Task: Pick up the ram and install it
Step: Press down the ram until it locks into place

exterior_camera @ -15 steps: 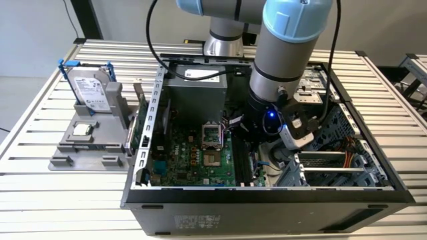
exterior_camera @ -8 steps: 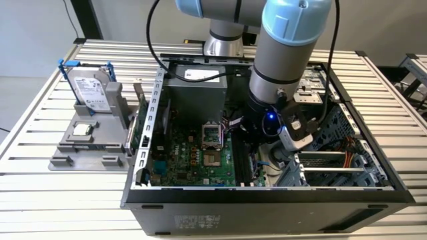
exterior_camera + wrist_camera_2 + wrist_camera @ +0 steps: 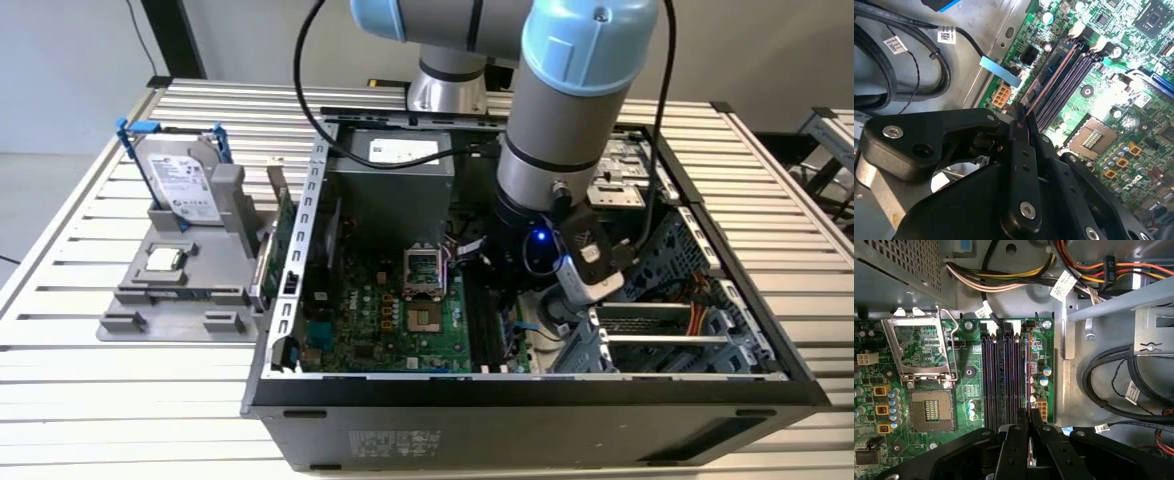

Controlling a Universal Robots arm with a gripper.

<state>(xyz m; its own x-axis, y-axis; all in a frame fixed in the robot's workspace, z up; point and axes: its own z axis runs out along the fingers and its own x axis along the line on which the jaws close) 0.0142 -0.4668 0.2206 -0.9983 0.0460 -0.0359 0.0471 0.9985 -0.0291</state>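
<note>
The black claw (image 3: 1029,432) is clamped on the ram (image 3: 1027,375), which is held edge-on just off the motherboard's (image 3: 971,377) memory slots (image 3: 1004,375), beside the open processor socket (image 3: 929,412). In the exterior view the arm (image 3: 567,130) reaches down into the open computer case (image 3: 534,395) on the slatted table (image 3: 120,400).

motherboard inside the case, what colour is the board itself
Green, studded with small components; the motherboard shows best in the first wrist view, beside the black memory slots.
</note>
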